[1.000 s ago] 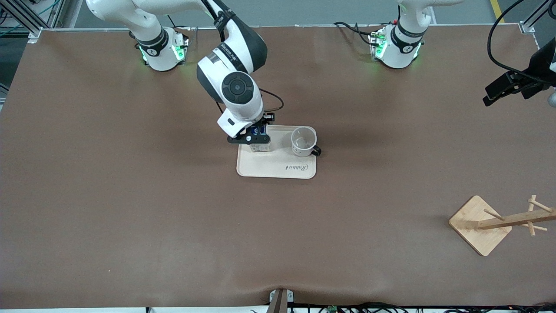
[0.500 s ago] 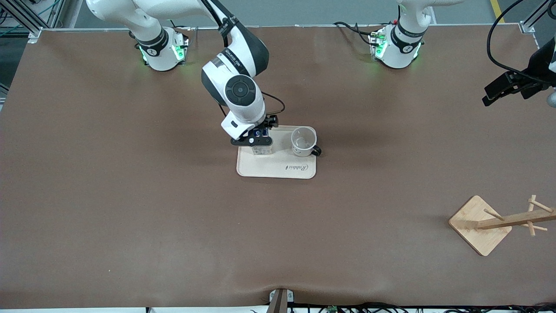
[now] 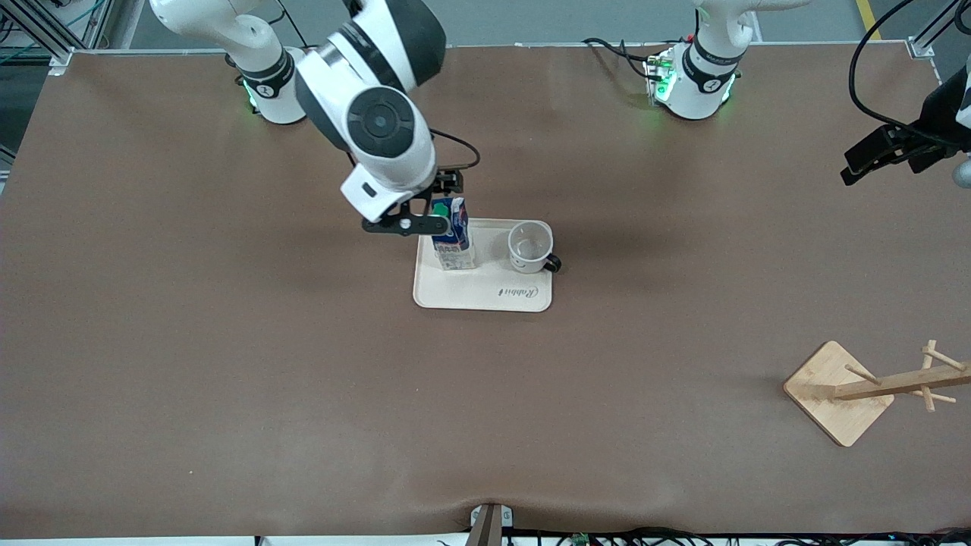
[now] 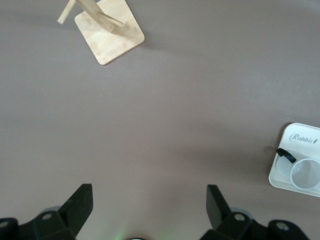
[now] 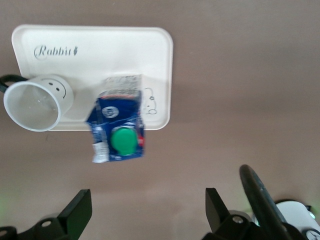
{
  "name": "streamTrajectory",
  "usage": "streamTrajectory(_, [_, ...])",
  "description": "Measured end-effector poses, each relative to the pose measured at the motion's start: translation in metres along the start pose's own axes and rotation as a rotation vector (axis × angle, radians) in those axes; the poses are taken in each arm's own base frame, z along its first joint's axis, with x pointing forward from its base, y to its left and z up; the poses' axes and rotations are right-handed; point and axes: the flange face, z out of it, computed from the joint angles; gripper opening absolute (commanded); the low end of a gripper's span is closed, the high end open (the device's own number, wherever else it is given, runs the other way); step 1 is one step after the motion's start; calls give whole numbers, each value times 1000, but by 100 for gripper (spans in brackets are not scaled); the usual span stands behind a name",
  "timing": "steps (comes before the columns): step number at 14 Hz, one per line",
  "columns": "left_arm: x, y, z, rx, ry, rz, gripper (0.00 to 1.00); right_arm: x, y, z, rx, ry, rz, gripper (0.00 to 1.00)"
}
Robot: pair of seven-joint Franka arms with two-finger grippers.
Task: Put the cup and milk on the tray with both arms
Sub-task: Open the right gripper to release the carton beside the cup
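place: robotics lab | cues: two bench-mounted arms (image 3: pixel 379 114), aluminium frame (image 3: pixel 45 34), loose cables (image 3: pixel 872 68)

Right arm: reaches from its base out over the table, wrist pointing down.
Right gripper (image 3: pixel 413 220): up in the air, fingers spread apart and holding nothing; both fingertips (image 5: pixel 80 205) show in its wrist view.
Left arm: waits, drawn back at its own end of the table.
Left gripper (image 4: pixel 150 202): raised, fingers spread wide, empty.
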Motion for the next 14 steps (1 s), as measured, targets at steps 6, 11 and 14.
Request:
streamTrajectory(6, [0, 0, 0, 0, 1, 1, 100, 38, 108, -103, 88, 97, -108, 100])
streamTrajectory(11, [1, 1, -1, -2, 8, 4, 100, 68, 273, -129, 73, 59, -144, 100])
streamTrajectory(14, [1, 2, -1, -2, 9, 8, 100, 70, 360, -123, -1, 23, -168, 100])
